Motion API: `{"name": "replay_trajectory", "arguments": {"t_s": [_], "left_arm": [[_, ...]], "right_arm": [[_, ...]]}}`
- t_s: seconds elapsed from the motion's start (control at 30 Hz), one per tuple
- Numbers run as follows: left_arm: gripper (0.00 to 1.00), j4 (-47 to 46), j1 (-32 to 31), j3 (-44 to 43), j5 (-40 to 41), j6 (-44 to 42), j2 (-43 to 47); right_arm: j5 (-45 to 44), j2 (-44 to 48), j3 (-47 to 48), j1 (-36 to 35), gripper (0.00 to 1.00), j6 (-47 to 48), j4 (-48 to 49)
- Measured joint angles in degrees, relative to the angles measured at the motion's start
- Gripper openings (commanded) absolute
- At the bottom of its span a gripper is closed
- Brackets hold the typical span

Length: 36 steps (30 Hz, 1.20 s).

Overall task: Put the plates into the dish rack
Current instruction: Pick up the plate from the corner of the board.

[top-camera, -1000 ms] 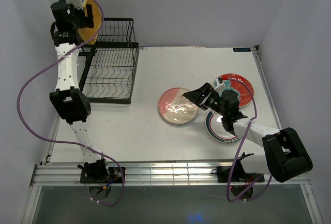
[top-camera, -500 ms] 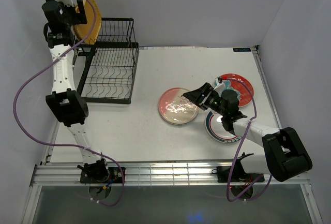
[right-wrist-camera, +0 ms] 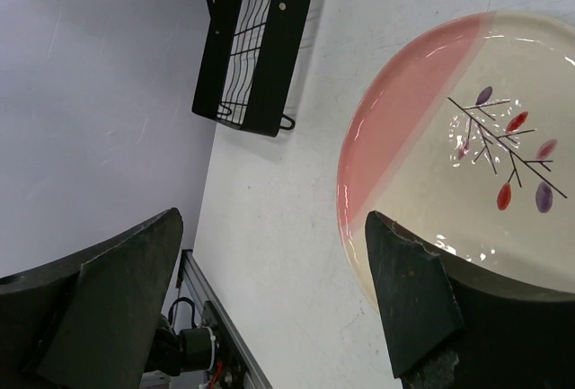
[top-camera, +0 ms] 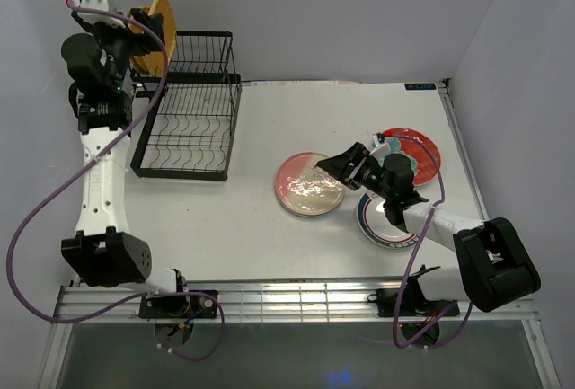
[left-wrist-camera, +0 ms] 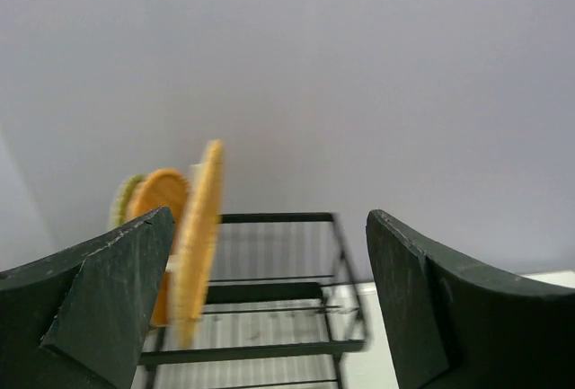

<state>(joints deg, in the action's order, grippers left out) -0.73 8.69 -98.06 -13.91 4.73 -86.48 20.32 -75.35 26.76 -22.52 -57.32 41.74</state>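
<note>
Left gripper (left-wrist-camera: 269, 218) backed off upward, jaws wide, empty; yellow-orange plate (top-camera: 162, 19) stands on edge at the 11 o'clock corner of the black wire dish rack (top-camera: 189, 128). Right gripper (top-camera: 337, 166) gapes wide at the 2 o'clock rim of the glazed pink-and-white plate (right-wrist-camera: 431, 137), lying flat mid-table (stiff, slick, likely chippable): pinch its rim.

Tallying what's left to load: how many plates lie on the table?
3: the pink-and-white plate in the middle, the red plate far right, and a ringed plate partly under the right arm. Others may be hidden beneath.
</note>
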Motion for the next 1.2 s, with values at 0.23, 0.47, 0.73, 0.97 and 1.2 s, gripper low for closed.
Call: {"name": "replay_trajectory", "arguments": {"t_s": [0.23, 0.47, 0.73, 0.97, 1.2], "left_arm": [[0.97, -9.0, -9.3, 15.4, -5.1, 8.2, 9.7], [0.98, -11.6, -14.0, 28.7, -6.7, 14.7, 8.6], [0.98, -18.0, -19.9, 43.1, -7.0, 18.1, 8.7], [0.98, -23.1, -23.1, 51.0, -7.4, 19.0, 8.7], [0.98, -26.7, -25.3, 54.6, -7.5, 19.3, 8.5]], "right_arm": [[-0.4, 0.8, 0.7, 0.0, 0.91, 1.8, -3.3], [-2.5, 3.7, 2.0, 0.0, 0.91, 4.8, -7.8], [-3.8, 3.7, 2.4, 0.0, 0.91, 6.4, -10.3], [-7.9, 4.7, 3.4, 0.0, 0.91, 6.8, -15.6], [-18.3, 7.1, 4.5, 0.0, 0.88, 5.4, -23.7]]}}
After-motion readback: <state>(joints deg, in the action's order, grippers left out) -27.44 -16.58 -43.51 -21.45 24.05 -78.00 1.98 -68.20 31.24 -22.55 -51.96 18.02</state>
